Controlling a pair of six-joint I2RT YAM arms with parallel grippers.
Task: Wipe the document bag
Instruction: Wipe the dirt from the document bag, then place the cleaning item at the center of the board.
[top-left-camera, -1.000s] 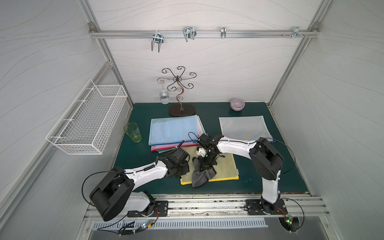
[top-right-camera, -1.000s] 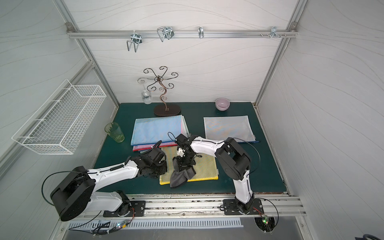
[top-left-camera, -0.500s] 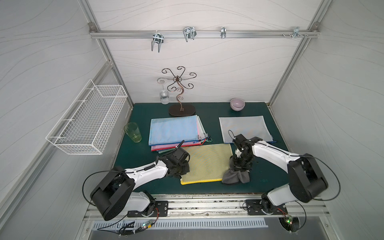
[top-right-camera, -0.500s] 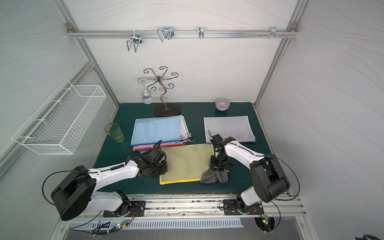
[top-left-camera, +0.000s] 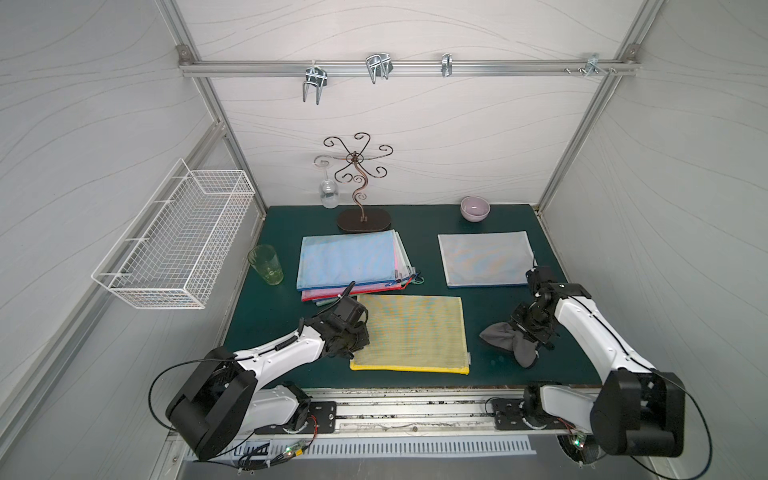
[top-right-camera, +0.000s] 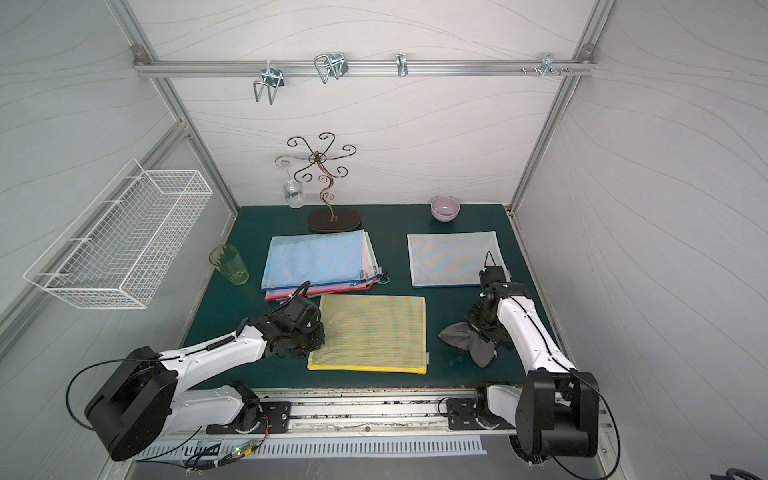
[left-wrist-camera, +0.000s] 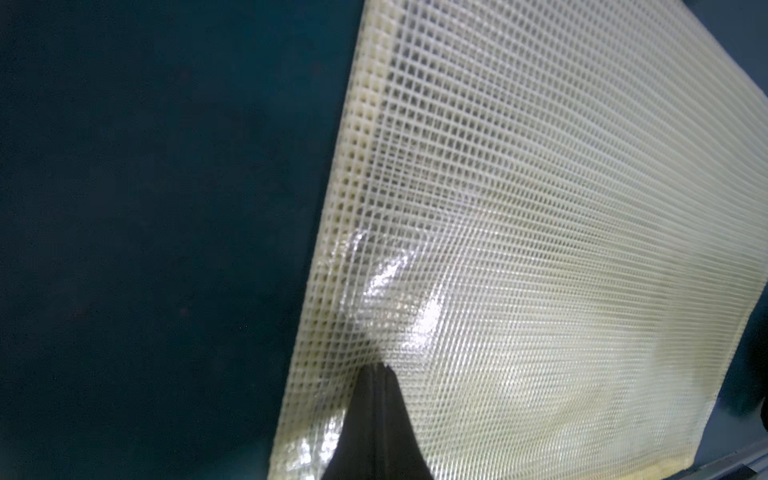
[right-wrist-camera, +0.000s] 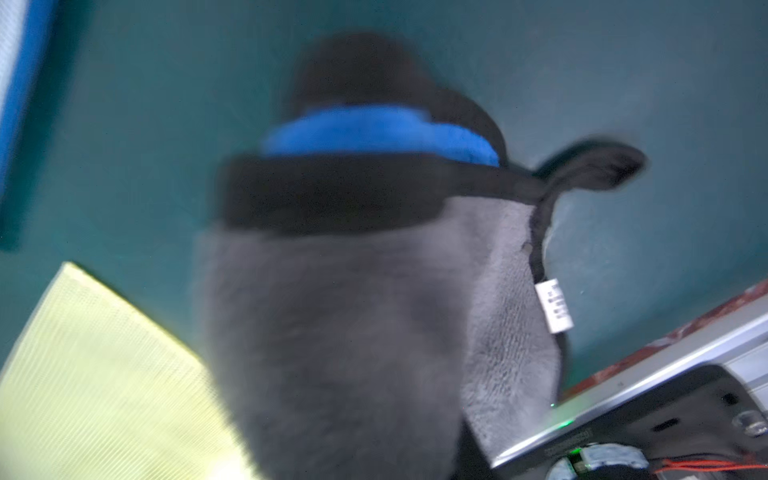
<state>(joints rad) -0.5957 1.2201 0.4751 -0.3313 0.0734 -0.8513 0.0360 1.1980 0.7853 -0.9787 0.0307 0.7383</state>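
Bag location: yellow document bag (top-left-camera: 415, 332) lay flat on the green mat (top-left-camera: 266, 307), at the mat's 6 o'clock, nearest the rail.
Left gripper: left gripper (left-wrist-camera: 380, 372) was closed, tips together, pressing down on the bag's 9 o'clock edge.
Right gripper: right gripper (top-left-camera: 531, 329) sat over the grey cloth (top-left-camera: 503, 337), at 3 o'clock from the bag and apart from it. The cloth hid the jaws, so I could not tell whether they gripped it.
Handling: the bag was thin, light, floppy mesh with a glossy film. It looked likely to slide or ruck under a wipe, so one edge needed pinning.
Hold: the stitched border or a corner looked best, not the middle panel.
Cloth: it was soft, limp and bunched, and looked best pinched at a fold.
Writing: cloth tag (right-wrist-camera: 555, 307) carried print too blurred to read, and no brand showed on the bag.
Farther: stack of bags (top-left-camera: 349, 262) lay at 11 o'clock from the bag, and a pale grey bag (top-left-camera: 484, 259) at 1 o'clock.
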